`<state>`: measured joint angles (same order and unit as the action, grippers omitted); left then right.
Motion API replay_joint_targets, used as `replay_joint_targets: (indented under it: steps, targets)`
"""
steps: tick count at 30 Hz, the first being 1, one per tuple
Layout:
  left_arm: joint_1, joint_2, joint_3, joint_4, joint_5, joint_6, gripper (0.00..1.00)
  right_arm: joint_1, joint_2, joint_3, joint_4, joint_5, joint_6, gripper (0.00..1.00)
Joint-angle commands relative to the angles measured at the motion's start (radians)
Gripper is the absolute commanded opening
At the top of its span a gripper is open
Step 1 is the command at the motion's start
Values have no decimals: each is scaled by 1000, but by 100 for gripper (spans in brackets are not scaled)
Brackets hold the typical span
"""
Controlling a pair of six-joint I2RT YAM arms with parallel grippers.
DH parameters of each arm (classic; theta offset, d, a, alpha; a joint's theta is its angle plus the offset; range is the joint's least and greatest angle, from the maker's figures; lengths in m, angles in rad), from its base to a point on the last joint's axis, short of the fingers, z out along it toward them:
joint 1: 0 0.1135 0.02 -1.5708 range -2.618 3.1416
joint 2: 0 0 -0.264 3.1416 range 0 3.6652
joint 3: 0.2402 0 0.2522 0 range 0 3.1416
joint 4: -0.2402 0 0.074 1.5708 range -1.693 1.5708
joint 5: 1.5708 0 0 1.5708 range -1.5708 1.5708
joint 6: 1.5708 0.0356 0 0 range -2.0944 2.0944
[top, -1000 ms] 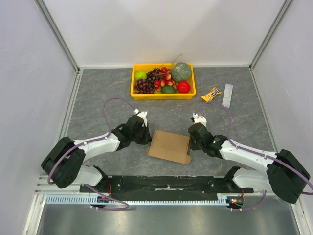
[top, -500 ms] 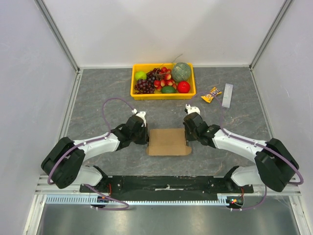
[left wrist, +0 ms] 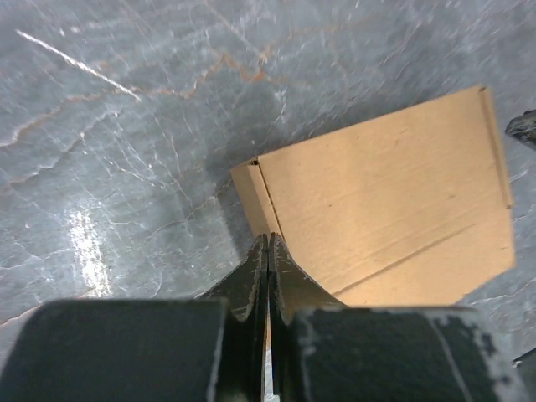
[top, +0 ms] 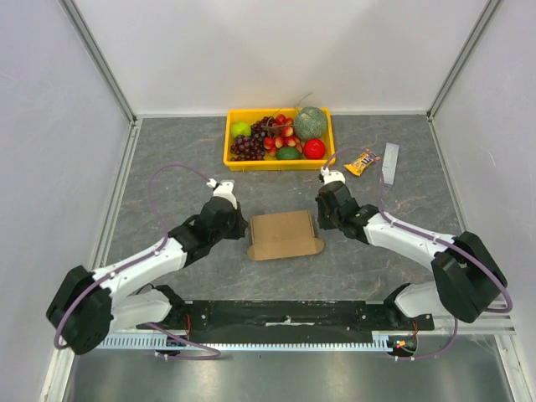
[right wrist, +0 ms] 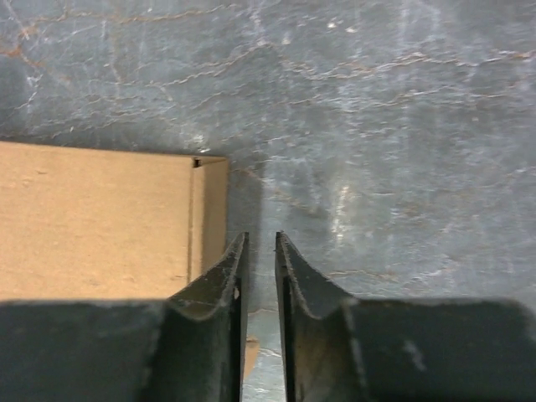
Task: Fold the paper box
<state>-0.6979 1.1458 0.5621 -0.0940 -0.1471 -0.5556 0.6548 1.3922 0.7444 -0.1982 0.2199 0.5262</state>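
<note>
Right end effector (right wrist: 260, 239): its fingers are standing a little apart with nothing between them. A moment ago they were shut. It is sitting just beside the right edge of the paper box (top: 285, 234) and is no longer holding it.
Left end effector (left wrist: 268, 239): its fingers are pressing together. The tip is sitting at the left edge of the box, by a small side flap. I cannot tell if it is pinching the thin card.
Paper box: it is lying in the middle of the desk (top: 167, 167), nearer the near edge, between the two arms. A moment ago it was sitting crooked; now it is lying straighter.
What this means: only the left and right walls are standing yet, so I think most of the folding is still waiting.
Around: a yellow tray (top: 279, 164) of fruit is sitting by the far edge, well apart. A small packet (top: 362, 161) is lying toward the far right corner.
In the way: nothing is lying on the box.
</note>
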Motion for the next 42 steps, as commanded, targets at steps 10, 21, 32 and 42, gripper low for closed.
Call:
replay_joint_targets:
  steps: [10, 21, 32, 42]
  targets:
    - [-5, -227, -99, 66, 117, -44, 13, -47, -281, -166, 25, -204, -98, 43]
    - [-9, -356, -182, 132, 339, -76, 49, -49, -407, -300, 160, -444, -69, 70]
    - [-58, -360, -232, 100, 268, -188, 53, -49, -325, -324, 226, -493, -54, 71]
    - [-106, -293, -225, 79, 215, -185, 54, -47, -294, -350, 255, -524, -51, 69]
